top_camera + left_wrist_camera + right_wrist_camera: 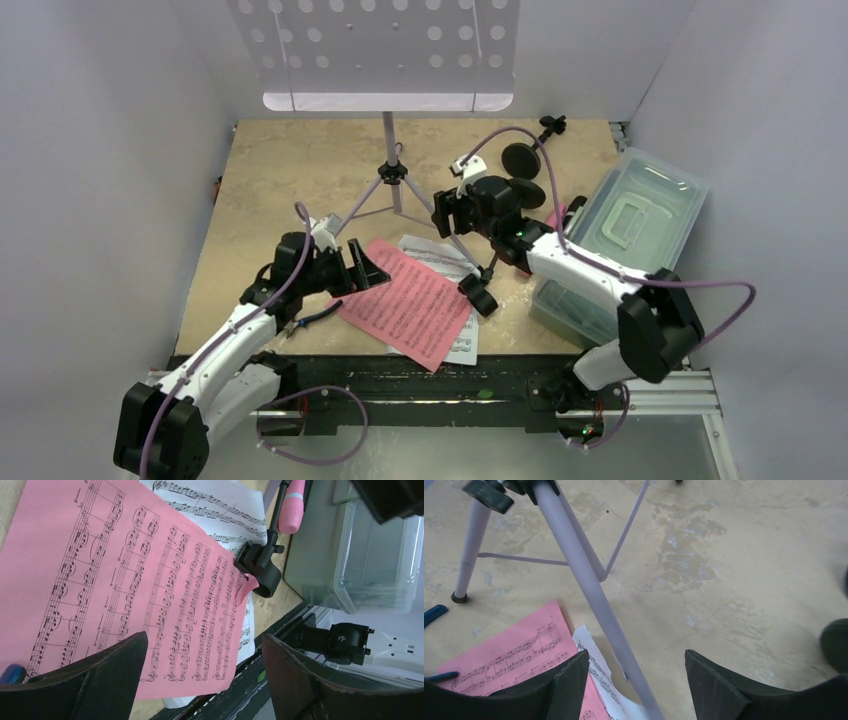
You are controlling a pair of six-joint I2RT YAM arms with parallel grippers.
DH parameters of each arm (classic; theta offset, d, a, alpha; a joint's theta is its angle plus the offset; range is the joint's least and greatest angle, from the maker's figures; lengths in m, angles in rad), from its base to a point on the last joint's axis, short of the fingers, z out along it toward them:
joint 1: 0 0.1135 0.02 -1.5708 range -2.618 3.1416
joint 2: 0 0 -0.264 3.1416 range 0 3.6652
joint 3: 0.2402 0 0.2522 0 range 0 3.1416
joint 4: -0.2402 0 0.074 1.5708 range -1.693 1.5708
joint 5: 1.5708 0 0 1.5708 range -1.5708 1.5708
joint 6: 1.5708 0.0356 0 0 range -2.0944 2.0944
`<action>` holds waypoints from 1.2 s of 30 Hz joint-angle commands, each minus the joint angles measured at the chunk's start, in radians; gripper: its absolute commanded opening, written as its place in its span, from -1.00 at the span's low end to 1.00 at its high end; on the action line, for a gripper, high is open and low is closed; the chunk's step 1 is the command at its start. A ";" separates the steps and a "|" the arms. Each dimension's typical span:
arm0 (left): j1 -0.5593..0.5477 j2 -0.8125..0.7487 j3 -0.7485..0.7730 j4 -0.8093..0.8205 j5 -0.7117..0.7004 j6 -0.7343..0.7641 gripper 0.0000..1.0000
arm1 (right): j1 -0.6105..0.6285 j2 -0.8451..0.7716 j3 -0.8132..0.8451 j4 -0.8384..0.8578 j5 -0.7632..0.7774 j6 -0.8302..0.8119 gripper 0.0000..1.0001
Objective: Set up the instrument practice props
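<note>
Pink page (415,300): lies flat at table (290,170) front over white page (437,253), below left gripper (362,268), jaws spread, empty; right gripper (445,212) likewise spread astride stand leg (594,595), gripping nothing; best pinch a free edge, lift pink alone, avoid nudging that leg.

Top camera looks down on the whole beige desk (270,170); both wrist cameras sit close, sharing the pink sheet-music page (125,575).
</note>
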 commanded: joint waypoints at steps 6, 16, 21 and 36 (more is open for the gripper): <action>-0.026 0.071 0.062 -0.149 -0.233 -0.060 0.65 | 0.103 -0.254 -0.031 -0.205 0.058 0.026 0.57; -0.141 0.214 0.157 -0.198 -0.564 0.032 0.73 | 0.220 -0.171 -0.263 0.055 -0.276 0.266 0.18; -0.155 0.340 0.197 -0.164 -0.647 0.096 0.80 | 0.234 -0.118 -0.329 0.106 -0.266 0.268 0.20; -0.156 0.461 0.213 -0.060 -0.691 0.176 0.88 | 0.250 -0.059 -0.481 0.205 -0.180 0.320 0.09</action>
